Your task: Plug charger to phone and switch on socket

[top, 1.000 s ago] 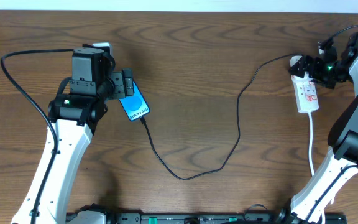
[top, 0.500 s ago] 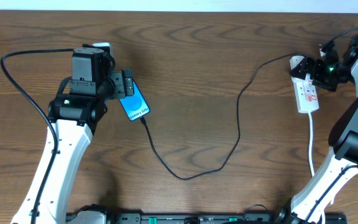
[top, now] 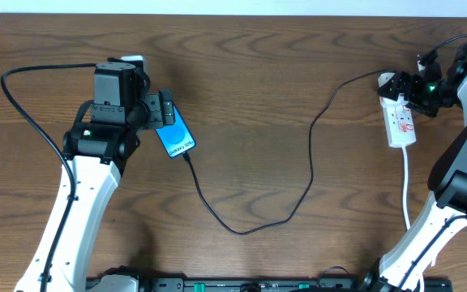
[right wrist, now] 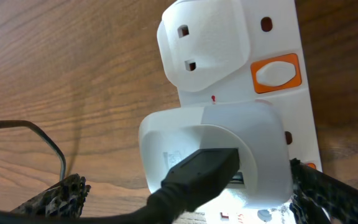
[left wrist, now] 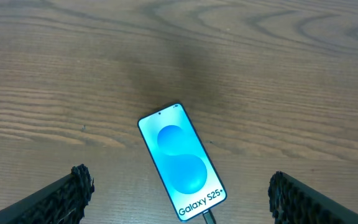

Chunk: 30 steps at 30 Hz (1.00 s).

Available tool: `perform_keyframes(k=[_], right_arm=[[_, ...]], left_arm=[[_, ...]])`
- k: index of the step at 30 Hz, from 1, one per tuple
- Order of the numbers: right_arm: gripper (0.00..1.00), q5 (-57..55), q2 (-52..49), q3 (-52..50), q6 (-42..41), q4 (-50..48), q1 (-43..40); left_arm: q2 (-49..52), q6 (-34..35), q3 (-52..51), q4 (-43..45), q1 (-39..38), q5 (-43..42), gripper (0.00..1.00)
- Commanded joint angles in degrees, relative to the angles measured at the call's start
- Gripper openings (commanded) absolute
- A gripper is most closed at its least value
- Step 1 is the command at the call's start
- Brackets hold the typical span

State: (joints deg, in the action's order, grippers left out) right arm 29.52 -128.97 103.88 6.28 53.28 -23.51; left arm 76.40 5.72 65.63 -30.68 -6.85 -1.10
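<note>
While the left gripper (left wrist: 179,188) at the left-side phone (top: 176,135) and right gripper (right wrist: 188,190) at the upper-right socket (top: 401,123) are wide open and empty, a bad push could slide the socket, yanking the charger (top: 311,162) out.

charger (left wrist: 209,218): cut off below phone (left wrist: 180,163), 6 o'clock edge | socket (right wrist: 281,43): runs off frame, 12 and 6 o'clock

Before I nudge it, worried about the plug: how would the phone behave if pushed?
The phone lies flat on the wooden table, so it would probably slide, not tip. The charger at its lower edge loops slackly, so it likely trails along; a sideways shove might strain the plug.
</note>
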Motion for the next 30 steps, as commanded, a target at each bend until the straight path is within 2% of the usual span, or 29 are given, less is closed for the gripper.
perform_keyframes(k=[1,30], right_arm=[[0.99,2.56,-1.03,0.24,-1.57,0.81,2.23],[0.99,2.54,-1.03,-1.64,-2.86,1.31,4.24]], left_arm=[[0.42,-0.76,0.59,-0.15,0.28,0.72,0.92],[0.42,-0.76,0.59,-0.15,0.28,0.72,0.92]])
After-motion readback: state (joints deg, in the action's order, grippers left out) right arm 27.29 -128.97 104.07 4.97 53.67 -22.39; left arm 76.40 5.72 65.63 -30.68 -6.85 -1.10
